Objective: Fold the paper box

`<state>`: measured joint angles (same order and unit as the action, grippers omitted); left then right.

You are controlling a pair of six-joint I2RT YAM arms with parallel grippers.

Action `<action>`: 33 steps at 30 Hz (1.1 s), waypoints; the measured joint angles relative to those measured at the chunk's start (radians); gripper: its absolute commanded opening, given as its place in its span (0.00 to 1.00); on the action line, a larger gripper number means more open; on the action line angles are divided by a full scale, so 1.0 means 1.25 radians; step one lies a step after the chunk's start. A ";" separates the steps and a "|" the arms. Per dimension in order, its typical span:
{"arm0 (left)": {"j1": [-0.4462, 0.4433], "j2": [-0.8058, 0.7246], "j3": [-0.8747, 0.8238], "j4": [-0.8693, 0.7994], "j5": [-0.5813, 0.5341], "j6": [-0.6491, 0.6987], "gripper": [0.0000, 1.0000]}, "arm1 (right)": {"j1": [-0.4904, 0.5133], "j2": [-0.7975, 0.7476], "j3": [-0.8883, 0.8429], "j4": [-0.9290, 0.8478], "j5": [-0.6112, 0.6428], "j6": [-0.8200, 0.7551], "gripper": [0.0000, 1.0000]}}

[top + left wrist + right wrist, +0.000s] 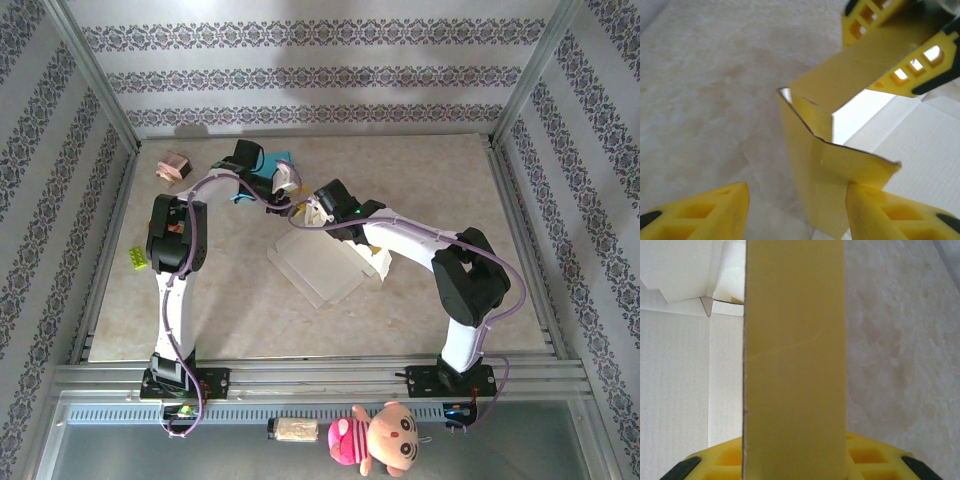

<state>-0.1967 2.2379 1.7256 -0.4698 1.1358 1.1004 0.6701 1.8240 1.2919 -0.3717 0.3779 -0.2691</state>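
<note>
The paper box (318, 268) lies in the middle of the table, yellow outside and white inside, with one flat panel spread toward the front. Both grippers meet at its far edge. My right gripper (315, 212) is part open around a raised yellow flap (795, 355), which runs straight up from between its fingers (875, 460). In the left wrist view that flap (840, 170) stands bent between my left gripper's (796, 195) open jaws. It rests against the right finger (885, 212), with a gap to the left finger (715, 212). The right gripper's fingers (910, 75) are around the flap's far end.
A pink object (174, 167) sits at the back left and a teal object (270, 163) lies behind the left gripper. A green-yellow block (134, 258) is by the left rail. A plush doll (385, 438) lies in front of the arm bases. Metal frame rails border the table.
</note>
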 measured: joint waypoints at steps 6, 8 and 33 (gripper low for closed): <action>-0.010 0.009 0.011 -0.038 -0.003 0.027 0.49 | 0.000 0.000 0.000 0.000 0.000 0.000 0.31; -0.011 0.010 0.011 -0.038 -0.002 0.026 0.50 | 0.000 0.000 0.000 0.000 0.000 0.000 0.31; -0.057 0.012 -0.149 0.430 -0.026 -0.321 0.40 | 0.000 0.000 0.000 0.002 0.001 0.001 0.31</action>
<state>-0.2680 2.2528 1.5391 0.0677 1.1034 0.6987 0.6701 1.8240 1.2919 -0.3691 0.3786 -0.2680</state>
